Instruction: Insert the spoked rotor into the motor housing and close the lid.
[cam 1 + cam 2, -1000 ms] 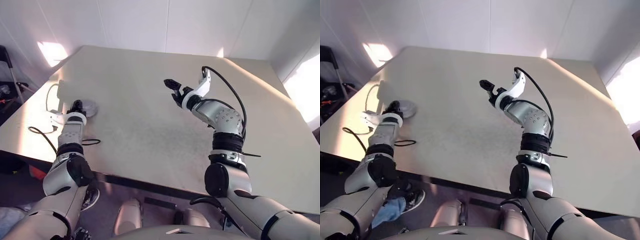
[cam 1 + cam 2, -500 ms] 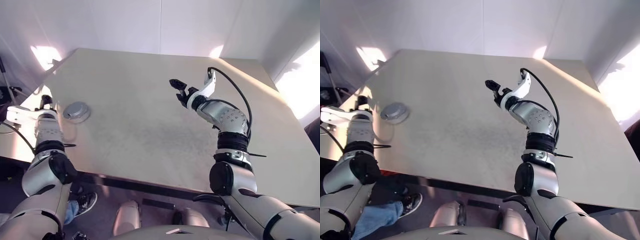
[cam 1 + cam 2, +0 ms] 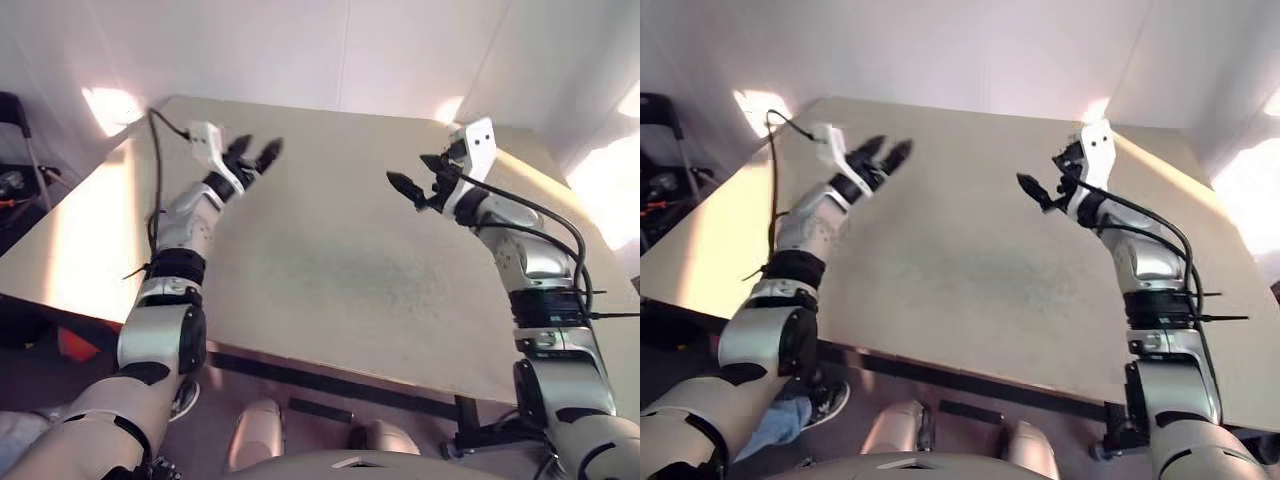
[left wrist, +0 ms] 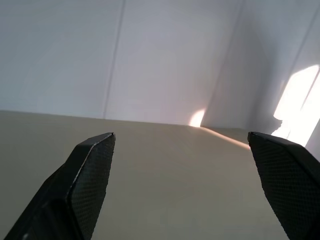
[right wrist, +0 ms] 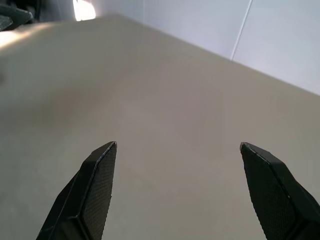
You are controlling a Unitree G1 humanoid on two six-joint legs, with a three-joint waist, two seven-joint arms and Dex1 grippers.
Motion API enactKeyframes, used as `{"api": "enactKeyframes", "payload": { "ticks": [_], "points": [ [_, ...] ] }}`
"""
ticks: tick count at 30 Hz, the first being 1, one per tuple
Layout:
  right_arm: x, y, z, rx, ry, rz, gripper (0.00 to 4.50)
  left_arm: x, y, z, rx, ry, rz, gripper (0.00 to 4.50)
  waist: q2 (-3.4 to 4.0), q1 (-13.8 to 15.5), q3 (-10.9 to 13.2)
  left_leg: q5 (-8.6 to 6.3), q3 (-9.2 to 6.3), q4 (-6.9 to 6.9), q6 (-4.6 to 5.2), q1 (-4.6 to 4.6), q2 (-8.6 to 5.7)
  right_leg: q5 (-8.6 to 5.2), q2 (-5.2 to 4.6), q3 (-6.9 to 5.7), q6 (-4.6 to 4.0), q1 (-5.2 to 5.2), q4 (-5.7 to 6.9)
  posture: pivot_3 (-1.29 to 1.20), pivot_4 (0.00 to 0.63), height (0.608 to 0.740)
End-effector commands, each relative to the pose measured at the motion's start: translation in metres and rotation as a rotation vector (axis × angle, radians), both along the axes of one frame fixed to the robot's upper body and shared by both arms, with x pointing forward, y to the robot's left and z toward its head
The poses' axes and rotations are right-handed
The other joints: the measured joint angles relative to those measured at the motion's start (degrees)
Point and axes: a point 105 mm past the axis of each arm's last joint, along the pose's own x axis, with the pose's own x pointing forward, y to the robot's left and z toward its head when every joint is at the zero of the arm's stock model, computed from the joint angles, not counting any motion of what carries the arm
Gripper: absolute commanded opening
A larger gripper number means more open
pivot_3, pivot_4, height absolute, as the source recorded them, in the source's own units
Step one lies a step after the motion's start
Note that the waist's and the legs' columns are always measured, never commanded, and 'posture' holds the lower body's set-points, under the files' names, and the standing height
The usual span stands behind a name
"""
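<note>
My left gripper is raised over the back left of the beige table. Its two black fingers are spread apart with nothing between them. The left wrist view looks past the left gripper to bare tabletop and a white wall. On the right, my right gripper hangs over the table, open and empty, pointing toward the left one. In the right wrist view the right gripper frames plain tabletop. The spoked rotor, the motor housing and the lid are hidden or out of view.
White wall panels rise behind the table's far edge. The near edge runs across below my arms. A black cable loops off my left wrist. A person's shoe shows under the table at the lower left.
My left arm swung up from the table's left edge and rightward over the tabletop, and its fingers spread wider. My right gripper moved right and rolled. The grey disc beside the left hand went out of sight.
</note>
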Motion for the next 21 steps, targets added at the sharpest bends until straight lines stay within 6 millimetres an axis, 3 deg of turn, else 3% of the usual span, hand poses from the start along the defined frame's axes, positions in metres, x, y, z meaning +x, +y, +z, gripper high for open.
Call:
{"api": "enactKeyframes", "payload": {
  "ticks": [1,7,15,21],
  "points": [
    [-0.015,-0.006,-0.01,-0.064,0.029,0.084,4.45,-0.023,-0.028,-0.024,0.147,-0.011,-0.166,4.48,0.0,-0.5,0.0,-0.01,0.01,0.0,0.03,-0.03,0.05,-0.01,0.06,0.0,-0.01,-0.03,0.0,0.0,0.0,0.74],
    [-0.02,-0.012,-0.028,-0.045,0.07,0.053,4.45,-0.044,-0.051,-0.065,0.226,0.059,-0.25,4.48,0.27,-0.7,-0.1,-0.12,0.0,0.28,0.45,-0.16,0.61,-0.11,0.5,-0.12,-0.38,-0.14,0.14,0.0,0.0,0.74],
    [-0.023,0.003,-0.024,0.009,0.054,0.085,4.45,-0.037,-0.052,-0.046,0.137,0.033,-0.178,4.48,0.35,-0.6,-0.1,-0.2,0.0,0.46,0.52,0.02,0.59,-0.1,0.45,-0.14,-0.43,0.2,0.07,0.0,0.0,0.74],
    [-0.02,0.003,-0.026,0.008,0.057,0.078,4.45,-0.033,-0.049,-0.036,0.119,0.014,-0.149,4.48,0.35,-0.6,-0.1,-0.21,0.0,0.47,0.55,0.02,0.59,-0.1,0.45,-0.15,-0.43,0.2,0.07,0.0,0.0,0.74]
  ]
}}
